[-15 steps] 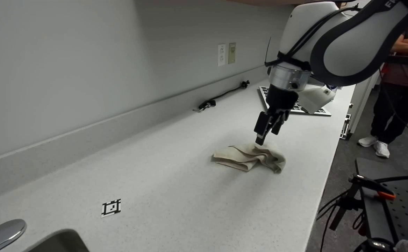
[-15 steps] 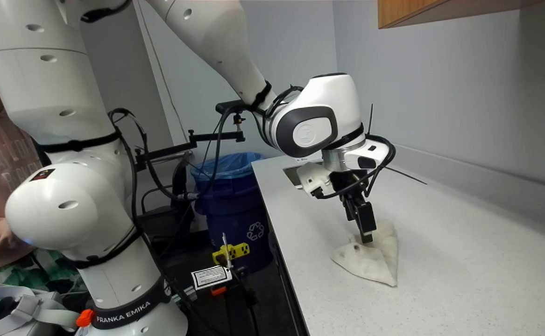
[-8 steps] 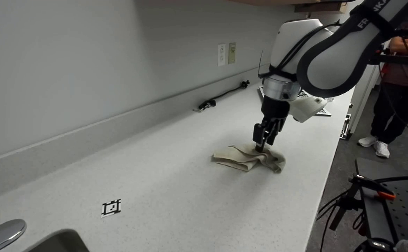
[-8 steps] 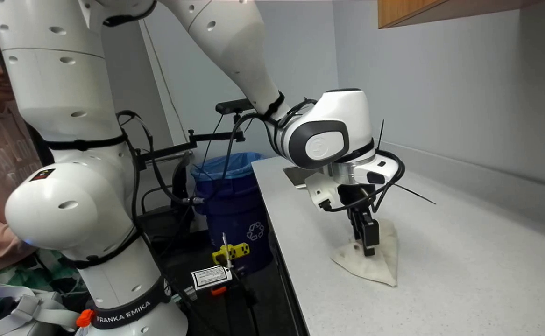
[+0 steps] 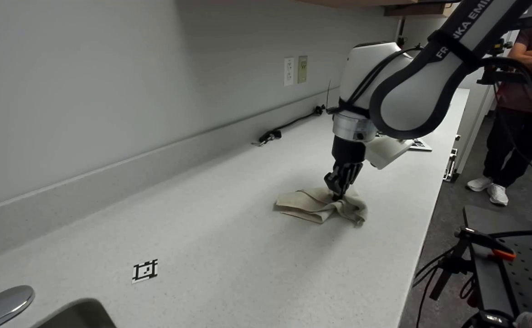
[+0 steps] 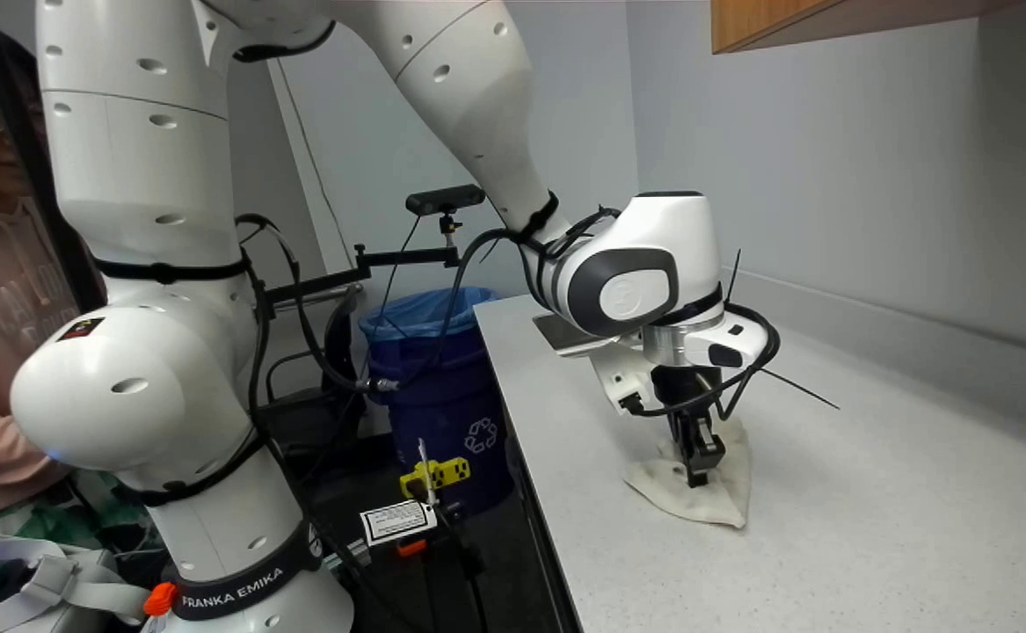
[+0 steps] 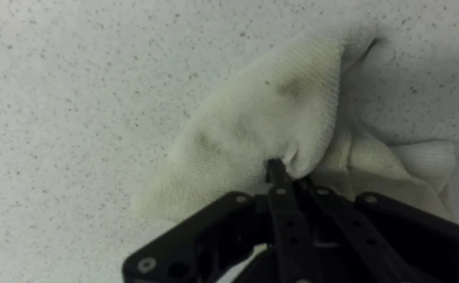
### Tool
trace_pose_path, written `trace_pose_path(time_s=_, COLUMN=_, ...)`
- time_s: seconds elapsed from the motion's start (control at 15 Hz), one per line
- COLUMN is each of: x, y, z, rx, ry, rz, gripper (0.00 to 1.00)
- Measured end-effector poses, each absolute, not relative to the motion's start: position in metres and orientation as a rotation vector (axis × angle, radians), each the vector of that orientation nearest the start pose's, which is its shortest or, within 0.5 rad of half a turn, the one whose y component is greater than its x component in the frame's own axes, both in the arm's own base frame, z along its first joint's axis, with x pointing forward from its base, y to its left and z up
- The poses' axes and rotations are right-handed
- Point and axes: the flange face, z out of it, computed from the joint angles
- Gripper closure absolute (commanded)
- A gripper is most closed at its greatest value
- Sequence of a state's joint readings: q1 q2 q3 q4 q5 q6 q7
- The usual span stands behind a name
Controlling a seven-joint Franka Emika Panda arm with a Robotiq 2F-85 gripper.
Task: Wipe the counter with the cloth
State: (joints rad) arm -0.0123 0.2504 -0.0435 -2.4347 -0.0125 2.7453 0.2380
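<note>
The cream cloth lies crumpled on the pale speckled counter; both exterior views show it. My gripper points down into the middle of it, its tips sunk among the folds. In the wrist view the cloth has dark smudges, and a fold of it is bunched up between the black fingers. The gripper is shut on that fold, while the rest of the cloth lies rumpled around it. The tip of the right-hand finger is partly hidden by the fabric.
A wall runs along the counter's back, with a black clamp and cable near it. Behind the arm lies a patterned board. A printed marker, a faucet and a sink are at the near end. A cabinet hangs above.
My gripper has come down from above the cloth into it, and its fingers have closed on a fold. The cloth's edges have drawn in slightly; otherwise it stays in place.
</note>
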Motion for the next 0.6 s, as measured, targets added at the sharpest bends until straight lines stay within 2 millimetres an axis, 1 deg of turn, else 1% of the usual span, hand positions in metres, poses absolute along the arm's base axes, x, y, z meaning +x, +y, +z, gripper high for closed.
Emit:
trace_pose_path(time_s=0.13, x=0.498, y=-0.025, z=0.209, rx=-3.120, ry=0.430, rz=-0.101, gripper=0.99)
trace_pose_path(time_s=0.27, x=0.499, y=-0.015, z=0.209, rx=-3.123, ry=0.401, rz=-0.101, gripper=0.99)
trace_pose_path(time_s=0.6, x=0.500, y=0.027, z=0.209, rx=-3.128, ry=0.270, rz=-0.103, gripper=0.99)
